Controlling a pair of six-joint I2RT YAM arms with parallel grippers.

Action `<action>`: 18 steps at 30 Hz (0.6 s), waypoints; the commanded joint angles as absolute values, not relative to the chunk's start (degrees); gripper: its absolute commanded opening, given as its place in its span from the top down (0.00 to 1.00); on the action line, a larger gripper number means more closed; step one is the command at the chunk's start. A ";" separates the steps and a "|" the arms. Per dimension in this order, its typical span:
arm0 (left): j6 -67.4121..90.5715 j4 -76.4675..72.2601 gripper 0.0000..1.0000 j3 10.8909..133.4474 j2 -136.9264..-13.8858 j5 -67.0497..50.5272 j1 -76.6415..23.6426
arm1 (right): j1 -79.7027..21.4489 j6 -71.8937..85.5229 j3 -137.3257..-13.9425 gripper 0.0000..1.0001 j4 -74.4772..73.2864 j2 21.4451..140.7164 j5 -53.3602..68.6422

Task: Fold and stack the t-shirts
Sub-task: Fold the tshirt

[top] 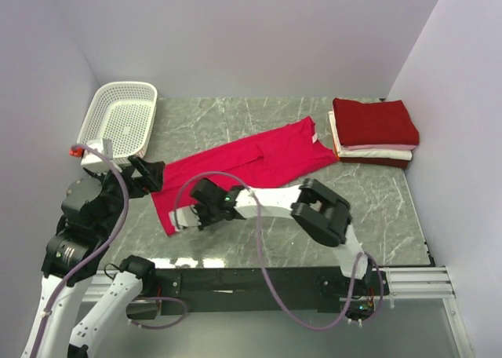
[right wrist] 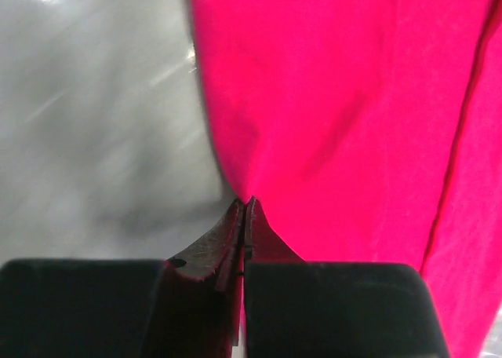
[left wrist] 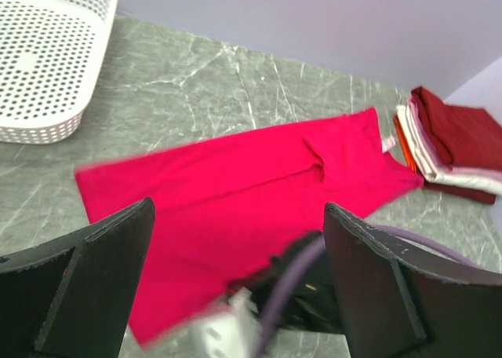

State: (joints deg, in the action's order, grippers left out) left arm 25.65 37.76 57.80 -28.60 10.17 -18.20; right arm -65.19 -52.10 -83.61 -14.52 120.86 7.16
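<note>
The bright pinkish-red t-shirt [top: 251, 166] lies in a long diagonal strip across the table, and it also shows in the left wrist view [left wrist: 235, 185] and the right wrist view [right wrist: 345, 115]. My right gripper [top: 190, 215] is shut on its near-left edge, the fingertips [right wrist: 239, 217] pinching the cloth. My left gripper [top: 150, 172] is open and empty beside the strip's left end; in its own view the gripper [left wrist: 239, 287] hangs above the cloth. The darker crimson t-shirt [top: 375, 121] lies folded on top of the folded white t-shirt [top: 376, 150] at the back right.
A white plastic lattice basket [top: 119, 118] stands at the back left, also in the left wrist view [left wrist: 39, 60]. White walls close in the back and both sides. The right arm [top: 321, 209] stretches across the table's front.
</note>
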 commanded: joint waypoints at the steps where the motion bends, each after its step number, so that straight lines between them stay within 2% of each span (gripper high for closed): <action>1: 22.24 34.98 0.06 60.12 -32.42 5.37 -17.93 | -64.43 -57.80 -71.16 1.00 -20.99 110.07 17.56; 3: 21.80 33.23 0.06 60.29 -35.40 3.53 -17.93 | -63.64 -62.47 -65.68 1.00 -24.85 101.54 23.52; 6: 21.88 30.68 0.07 60.03 -41.03 -2.01 -17.93 | -62.85 -71.17 -55.04 1.00 -33.20 90.55 25.40; 9: 23.90 25.52 0.08 58.54 -48.65 -9.47 -17.84 | -60.74 -71.90 -47.65 0.99 -39.45 80.89 27.68; 10: 25.65 23.57 0.09 58.27 -51.04 -13.67 -17.84 | -60.56 -70.68 -44.59 0.87 -40.94 75.81 28.64; 12: 27.33 18.49 0.14 58.62 -59.74 -17.91 -17.84 | -60.56 -66.82 -41.33 0.72 -41.92 70.60 28.83; 13: 28.81 16.98 0.15 59.32 -63.16 -19.23 -18.02 | -60.30 -65.14 -40.35 0.59 -41.49 65.18 27.00; 15: 29.88 13.29 0.20 62.55 -73.79 -22.76 -18.89 | -58.11 -62.15 -38.68 0.55 -41.13 59.53 25.49; 18: 27.88 13.53 0.23 72.11 -89.26 -23.20 -21.17 | -47.05 -59.52 -39.72 0.53 -42.44 52.40 26.89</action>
